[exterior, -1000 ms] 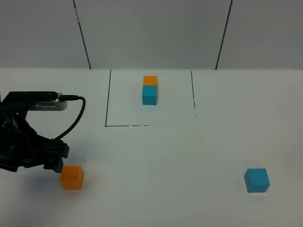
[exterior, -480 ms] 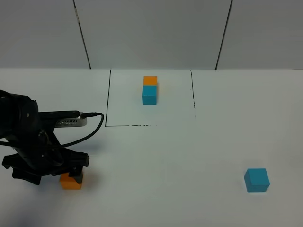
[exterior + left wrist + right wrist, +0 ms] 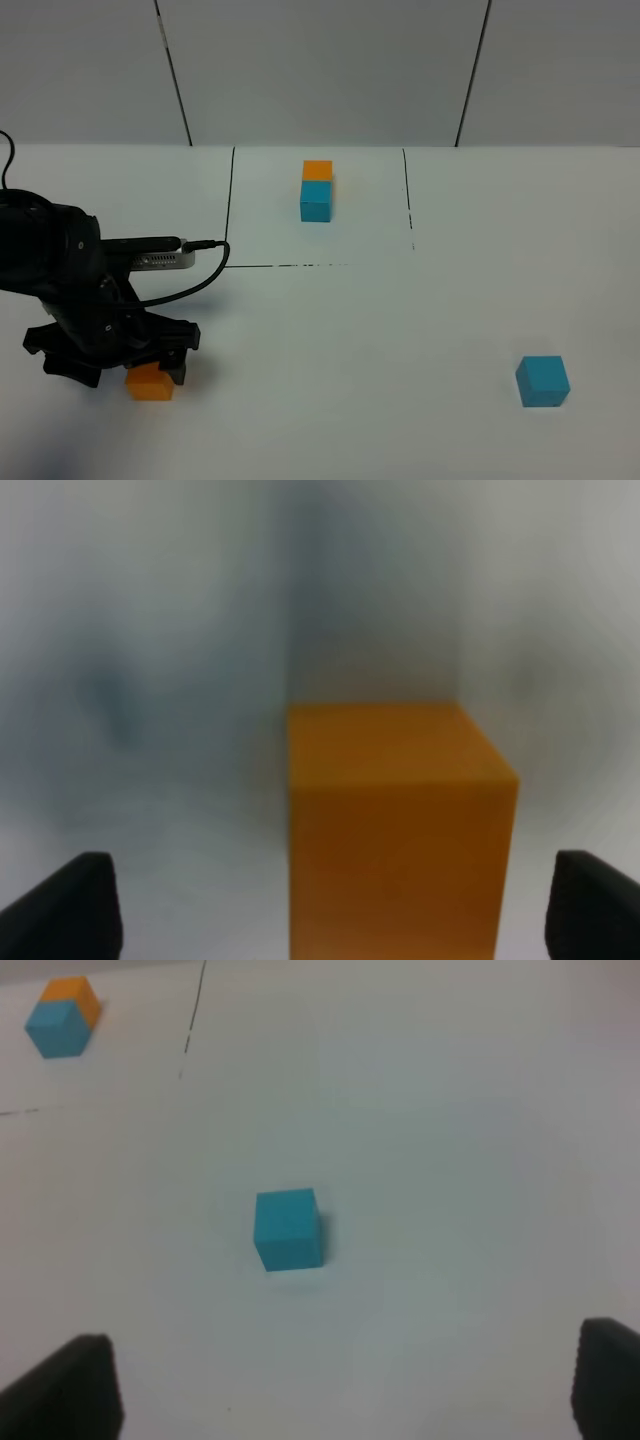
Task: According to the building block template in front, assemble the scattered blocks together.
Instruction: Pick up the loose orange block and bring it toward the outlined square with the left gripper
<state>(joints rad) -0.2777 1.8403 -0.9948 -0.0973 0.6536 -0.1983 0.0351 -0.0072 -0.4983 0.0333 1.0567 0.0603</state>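
White table (image 3: 400, 330) — a thin black outline (image 3: 280, 266) marked on it, grey panelled wall (image 3: 320, 70) behind.

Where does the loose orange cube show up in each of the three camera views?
Exterior high: loose orange cube lower left, partly under the left pincer.
Left wrist: close up, between the open pincer's fingertips, touching neither.
Right wrist: not in it.
Shared landmark: the template pair, seen in exterior high and right wrist.
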